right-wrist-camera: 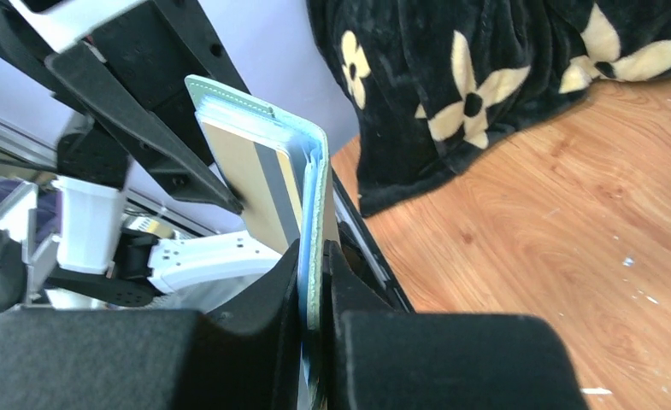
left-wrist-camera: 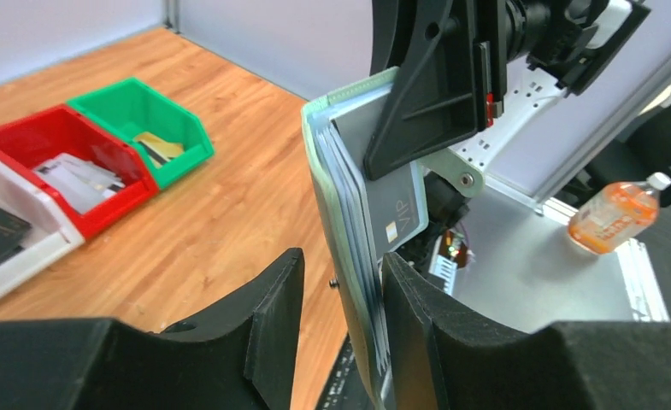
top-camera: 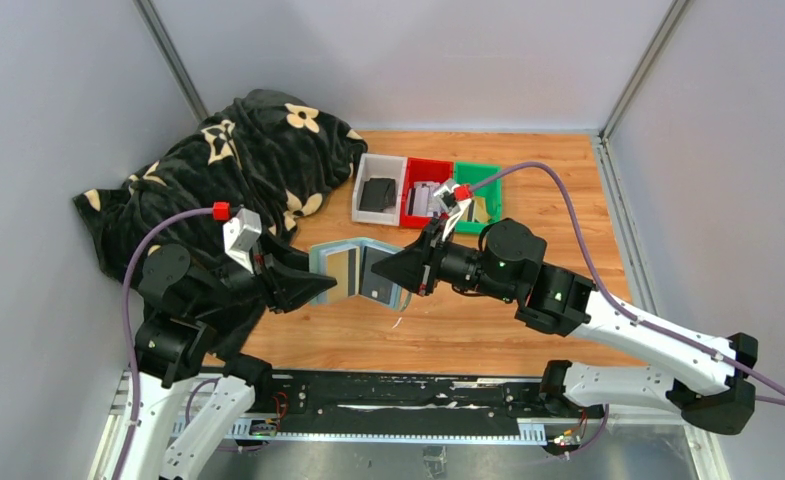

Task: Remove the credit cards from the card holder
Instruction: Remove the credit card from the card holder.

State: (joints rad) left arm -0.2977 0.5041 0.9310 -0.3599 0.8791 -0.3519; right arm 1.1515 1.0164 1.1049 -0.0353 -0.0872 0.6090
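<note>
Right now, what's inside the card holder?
The card holder shows a gold card with a dark stripe in one half, a grey VIP card in the other. The left tool and right tool cover parts, and layered pockets may hide more.

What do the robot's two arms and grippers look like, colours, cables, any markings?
The left arm and right arm have white links with chunky black joints. The left gripper and right gripper are matte black wedges. A lilac-grey cable ending in a red plug runs to each wrist. Small green lights glow on the right arm's joints.
</note>
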